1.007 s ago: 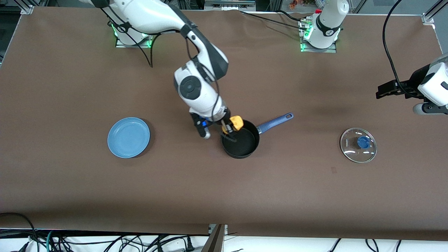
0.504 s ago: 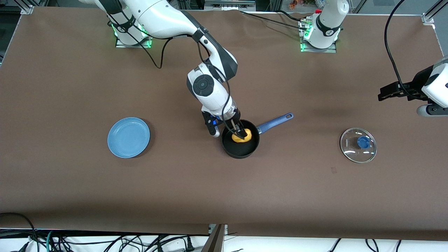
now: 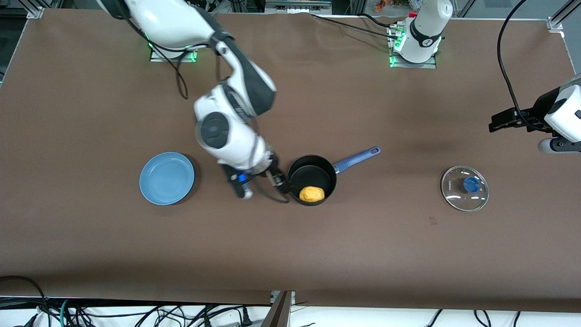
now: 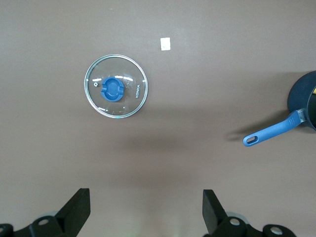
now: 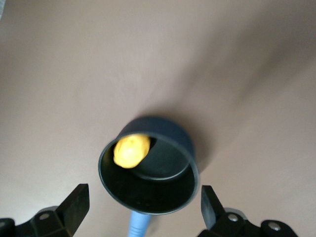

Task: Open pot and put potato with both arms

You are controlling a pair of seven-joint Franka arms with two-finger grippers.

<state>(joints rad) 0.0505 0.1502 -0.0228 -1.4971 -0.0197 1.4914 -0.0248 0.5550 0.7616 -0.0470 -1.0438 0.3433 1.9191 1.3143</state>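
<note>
Black fingers [image 5: 74, 207] of the right gripper [image 3: 277, 181] stood spread and empty just beside the pot [image 3: 312, 180], toward the right arm's end. Half a second before they had been down inside it; now the potato [image 3: 312, 194] lay loose on the pot's floor, so the placing looked done. Nothing blocked the retreat. The left gripper [image 4: 143, 212], also spread wide, waited above the glass lid [image 3: 465, 188], and the blue plate [image 3: 166, 178] sat bare.

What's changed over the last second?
The right gripper let go of the potato, which now lies in the pot, and backed off, open, toward the plate. The pot, plate, lid and the waiting left gripper stayed put.
</note>
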